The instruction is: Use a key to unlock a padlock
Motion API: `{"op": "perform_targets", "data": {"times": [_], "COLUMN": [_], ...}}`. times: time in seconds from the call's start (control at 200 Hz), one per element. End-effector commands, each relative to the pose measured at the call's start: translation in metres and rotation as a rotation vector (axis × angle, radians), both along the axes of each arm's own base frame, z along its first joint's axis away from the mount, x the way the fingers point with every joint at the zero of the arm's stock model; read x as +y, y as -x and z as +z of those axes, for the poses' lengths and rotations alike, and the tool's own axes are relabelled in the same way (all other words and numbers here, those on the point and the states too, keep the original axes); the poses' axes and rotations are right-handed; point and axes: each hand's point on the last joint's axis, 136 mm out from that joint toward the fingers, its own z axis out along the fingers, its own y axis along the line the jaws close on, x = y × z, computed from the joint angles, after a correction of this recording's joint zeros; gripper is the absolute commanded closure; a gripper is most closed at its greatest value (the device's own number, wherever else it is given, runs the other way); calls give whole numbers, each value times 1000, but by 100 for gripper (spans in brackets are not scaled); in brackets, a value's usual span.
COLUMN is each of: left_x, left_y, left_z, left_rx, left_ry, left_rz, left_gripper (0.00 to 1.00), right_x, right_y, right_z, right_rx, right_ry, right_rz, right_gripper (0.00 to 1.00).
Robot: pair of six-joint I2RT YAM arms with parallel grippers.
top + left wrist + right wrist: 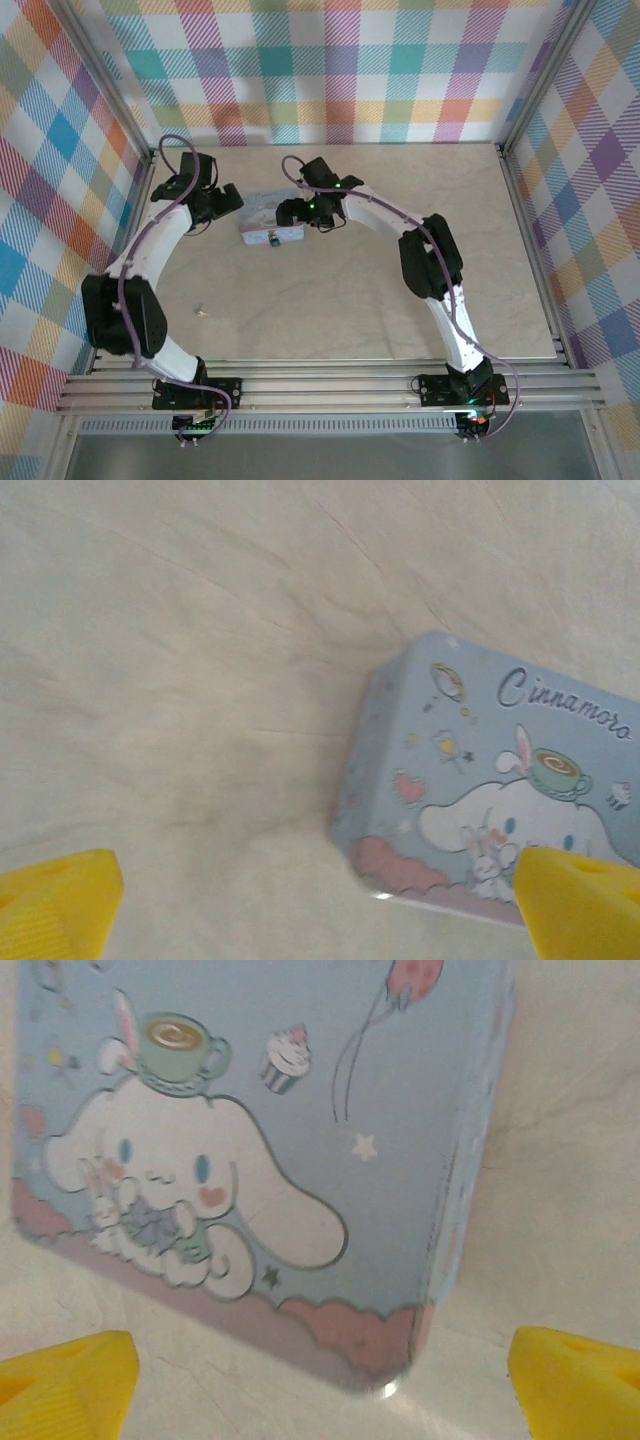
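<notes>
Between the left gripper's (318, 912) yellow fingertips (55, 905) lie bare table (180, 680) and the corner of a tin; the jaws stand wide apart and hold nothing. Just ahead and to the right of them sits the rest of the pale blue cartoon-print tin (500, 780), not touched. The right gripper (320, 1392) is likewise spread wide and empty, with the tin's opposite end directly in front of its fingers. From above, the two grippers flank the tin. Against the tin's edge nearest the arm bases, between the two sets of fingers, sits a tiny dark thing with a bluish bit, which is probably the padlock (272, 240), though it is too small to show its shackle or keyhole. Well behind the left gripper, back toward that arm's elbow, a small pale object (202, 312) lies alone on the table and may be the key. Judging by this, the step in hand is fetching the key and steadying the lock. To do it well, one gripper should pinch the key flat by its head, leaving the blade free. The other should hold the padlock's body, not the tin, so that it cannot swivel. Then the blade can be lined up squarely with the keyhole before any push or turn.
</notes>
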Motion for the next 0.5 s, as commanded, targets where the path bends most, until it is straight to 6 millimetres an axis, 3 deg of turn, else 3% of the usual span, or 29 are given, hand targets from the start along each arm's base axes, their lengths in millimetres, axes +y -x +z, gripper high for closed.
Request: {"op": "perform_targets", "data": {"times": [0.0, 0.12, 0.285, 0.39, 0.495], "left_x": [38, 41, 42, 35, 30], "left_y": [53, 88, 142, 156, 158], "left_z": [15, 13, -1, -18, -42], "left_rx": [87, 129, 240, 278, 307], "left_ry": [-207, -216, -114, -20, 64], "left_rz": [60, 39, 148, 193, 249], "left_gripper": [0, 0, 0, 1, 8], "right_x": [-24, -48, -110, -141, -161], "right_y": [4, 17, 51, 75, 92], "right_z": [45, 54, 61, 57, 46], "right_rx": [-110, -156, -179, -189, -179], "right_ry": [40, 114, 295, 342, 346], "right_rz": [9, 16, -10, -28, -67], "right_gripper": [3, 2, 0, 0, 0]}}
